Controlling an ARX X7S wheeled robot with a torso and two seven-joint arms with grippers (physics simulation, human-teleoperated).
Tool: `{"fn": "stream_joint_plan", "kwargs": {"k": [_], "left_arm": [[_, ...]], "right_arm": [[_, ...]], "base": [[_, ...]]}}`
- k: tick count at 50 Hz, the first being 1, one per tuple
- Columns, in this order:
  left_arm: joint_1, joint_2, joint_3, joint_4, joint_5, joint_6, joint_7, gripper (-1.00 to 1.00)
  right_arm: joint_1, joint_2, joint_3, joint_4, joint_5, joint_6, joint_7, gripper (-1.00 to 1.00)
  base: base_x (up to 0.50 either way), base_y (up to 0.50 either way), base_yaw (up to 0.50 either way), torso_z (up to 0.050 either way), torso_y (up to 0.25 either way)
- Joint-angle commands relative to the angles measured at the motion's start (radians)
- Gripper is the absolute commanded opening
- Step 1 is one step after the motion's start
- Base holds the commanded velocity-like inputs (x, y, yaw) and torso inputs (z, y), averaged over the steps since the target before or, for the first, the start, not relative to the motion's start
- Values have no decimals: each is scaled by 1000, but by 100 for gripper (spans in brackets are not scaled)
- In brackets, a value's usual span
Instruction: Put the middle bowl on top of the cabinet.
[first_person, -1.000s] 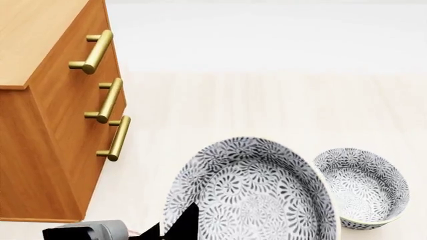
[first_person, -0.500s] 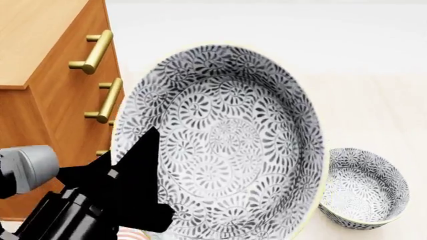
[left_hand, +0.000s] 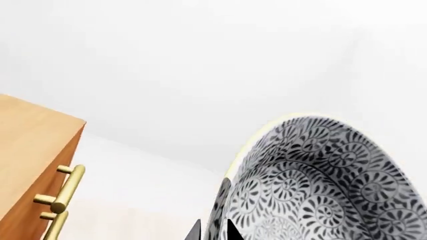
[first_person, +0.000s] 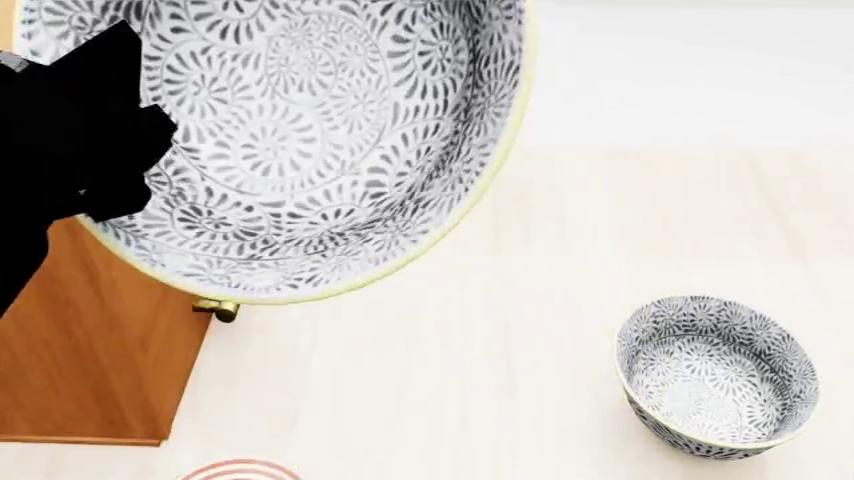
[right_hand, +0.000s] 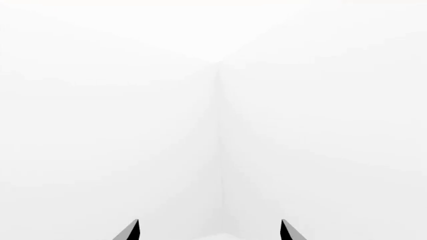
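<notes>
1. One arm carries the load: my left gripper (left_hand: 212, 231) pinches the middle bowl (first_person: 307, 130) by its rim, upper left of the head frame.
2. Below it I see the cabinet (first_person: 94, 340).
3. Another bowl (first_person: 718, 372) sits lower right.
4. My right gripper (right_hand: 210, 231) is spread, empty.

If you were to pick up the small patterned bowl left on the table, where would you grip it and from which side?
Grip the small bowl by its rim, one finger inside and one outside the wall, coming from above. It sits upright with its mouth open upward, and nothing stands close beside it on the table.
</notes>
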Motion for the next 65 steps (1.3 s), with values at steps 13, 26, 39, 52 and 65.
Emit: {"fn": "stream_joint_plan", "kwargs": {"k": [13,26,39,52,65], "left_arm": [[-553,-183,477,-287,-325,427,-114,-100],[-821,-126,753,-650,-458,426,-105,-100],[-919,-23,918,-1049,-497,265,-65,-100],[-890,22,999,-1268,-494,195,-31,-100],[-844,22,1042,-1367,-466,179,17,-100]], "right_arm": [[21,14,-18,-1,-4,30,10,100],[7,33,3,18,24,2,11,100],[7,43,14,25,38,-14,16,100],[32,43,-6,32,26,2,22,100],[33,39,-17,25,18,17,33,100]], "base": [[0,0,0,0,0],[0,0,0,0,0],[0,0,0,0,0],[0,0,0,0,0],[0,0,0,0,1]]}}
